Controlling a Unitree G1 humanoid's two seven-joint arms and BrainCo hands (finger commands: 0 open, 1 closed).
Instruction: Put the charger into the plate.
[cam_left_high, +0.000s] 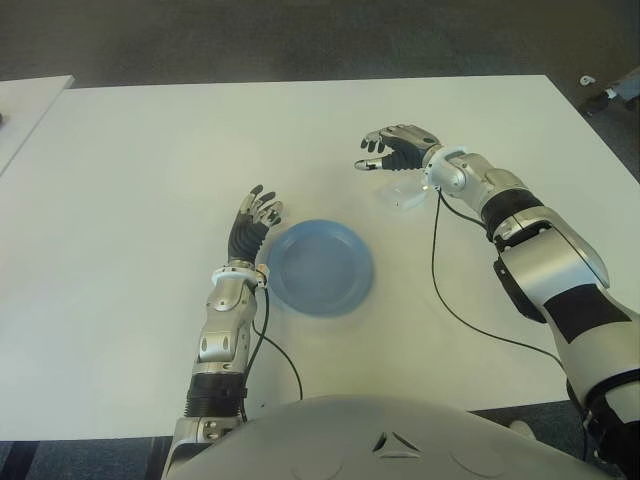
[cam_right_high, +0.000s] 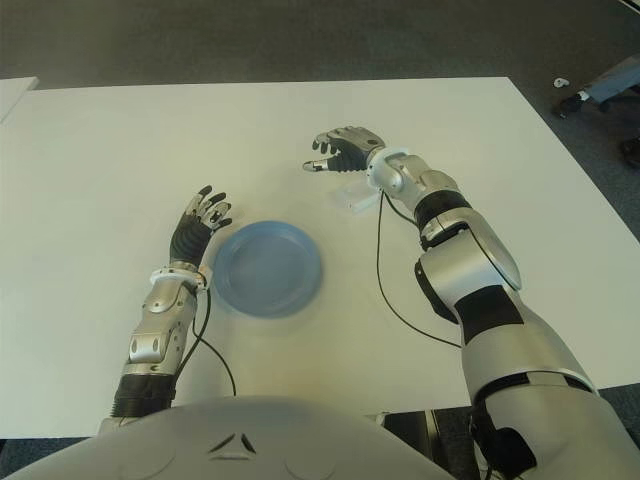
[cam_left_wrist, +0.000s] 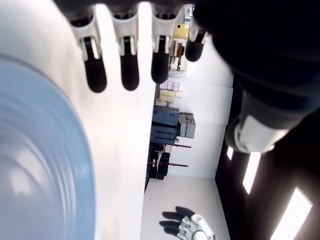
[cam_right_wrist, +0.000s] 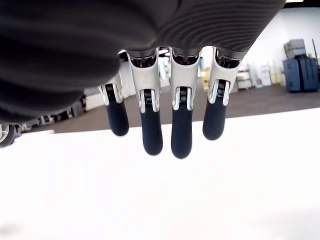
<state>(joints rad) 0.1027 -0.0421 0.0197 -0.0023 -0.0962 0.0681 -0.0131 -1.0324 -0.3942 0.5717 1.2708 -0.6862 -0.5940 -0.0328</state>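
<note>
White counter fills most of the eye views. Nearest, lower centre-left of the frame: left hand just beside the left rim of the blue plate, fingers straight and released, holding nothing; contact with the plate rim cannot be told. Plate sits at centre of the frame, nothing in it. Farther back, upper right of centre: white charger lies on the counter, apart from the plate, up and right of it. Right hand hovers over the charger's far-left side, fingers extended and loose, gripping nothing. A black cable hangs from the right wrist across the counter.
</note>
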